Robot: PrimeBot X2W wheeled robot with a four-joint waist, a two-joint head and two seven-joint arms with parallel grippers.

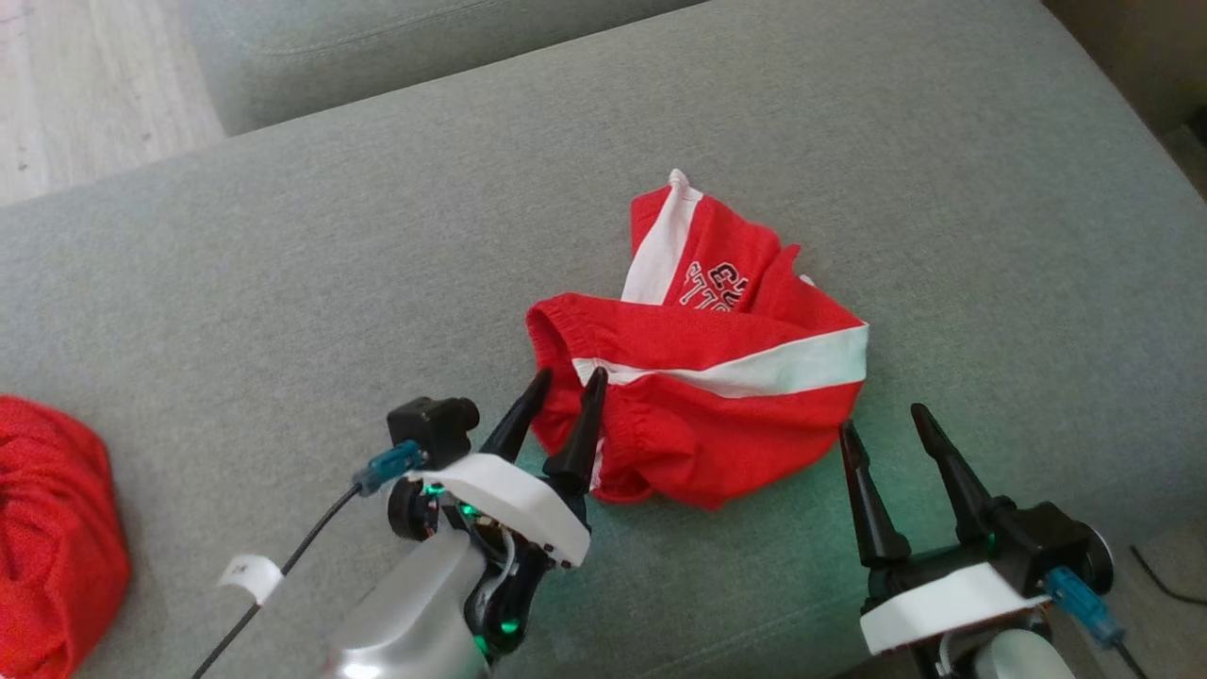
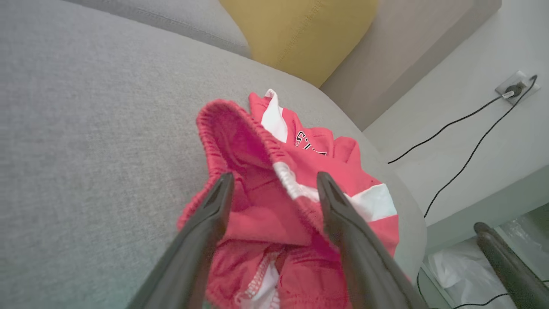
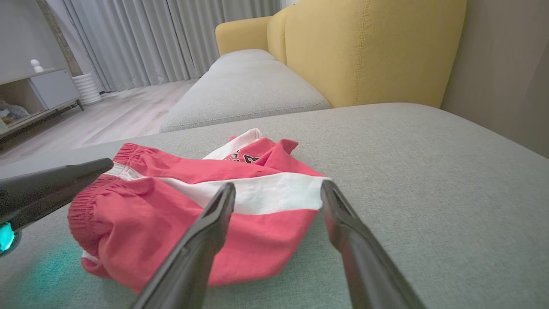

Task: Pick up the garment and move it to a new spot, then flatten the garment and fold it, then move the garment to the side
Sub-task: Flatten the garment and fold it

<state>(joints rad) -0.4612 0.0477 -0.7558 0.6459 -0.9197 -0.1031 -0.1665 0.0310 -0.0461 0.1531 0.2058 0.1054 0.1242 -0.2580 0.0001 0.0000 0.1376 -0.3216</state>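
The garment (image 1: 717, 377), red shorts with white stripes and lettering, lies crumpled on the grey sofa seat (image 1: 330, 245). My left gripper (image 1: 569, 377) is at its left edge. In the left wrist view the left gripper (image 2: 274, 180) stands open, its two fingers astride the raised elastic waistband of the garment (image 2: 240, 141) without pinching it. My right gripper (image 1: 884, 420) is open just off the garment's lower right corner. In the right wrist view the right gripper (image 3: 279, 187) points at the white stripe of the garment (image 3: 266, 197), with nothing between its fingers.
Another red cloth (image 1: 47, 547) lies bunched at the seat's left edge. A yellow backrest (image 3: 369, 47) rises behind the seat. Past the seat's right edge are a pale wall and black cables (image 2: 463, 124). Wooden floor (image 1: 75, 85) shows at the far left.
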